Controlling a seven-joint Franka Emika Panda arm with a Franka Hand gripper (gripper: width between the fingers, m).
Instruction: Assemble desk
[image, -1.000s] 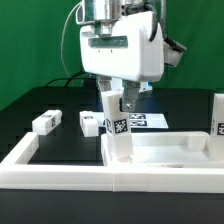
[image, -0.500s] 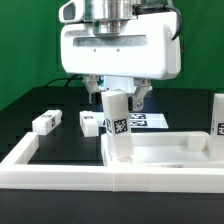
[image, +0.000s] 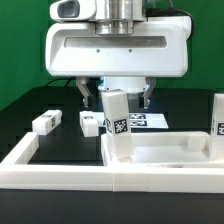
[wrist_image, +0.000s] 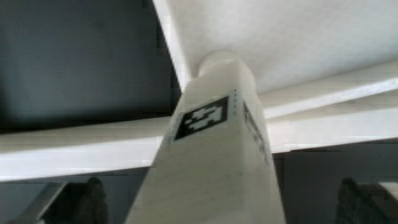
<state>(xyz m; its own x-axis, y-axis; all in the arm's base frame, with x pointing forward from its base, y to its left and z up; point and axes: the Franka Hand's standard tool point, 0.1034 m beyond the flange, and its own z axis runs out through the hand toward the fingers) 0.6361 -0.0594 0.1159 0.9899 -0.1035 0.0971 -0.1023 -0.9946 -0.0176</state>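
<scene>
Desk tabletop (image: 170, 150) lies flat at the near right of the scene as the exterior view shows it, hollowed white face up, just beside the white rim (image: 60, 168) that frames the black table (image: 40, 100). At the tabletop's left end we see an upright leg (image: 116, 128) standing on end, its black-and-white tag turned toward the camera. The gripper (image: 116, 99) hangs directly over that leg with its jaws spread wide. Its fingers (image: 148, 97) stand one on each side of the leg's top, and we see a gap between each finger and the leg, so they touch nothing and hold nothing. The wrist view agrees: the upright leg (wrist_image: 217, 150) fills the middle of the picture, tag toward the camera, with dark finger shapes well out to either side and the white desk tabletop (wrist_image: 320, 60) behind it. Farther toward the exterior view's left, two loose legs (image: 44, 122) lie on the black table, apart from each other and from the tabletop. Another leg (image: 218, 115) stands at the exterior view's right edge, partly cut off, and we cannot tell what it rests on. The marker board (image: 150, 120) lies flat on the table on the far side of the upright leg.
</scene>
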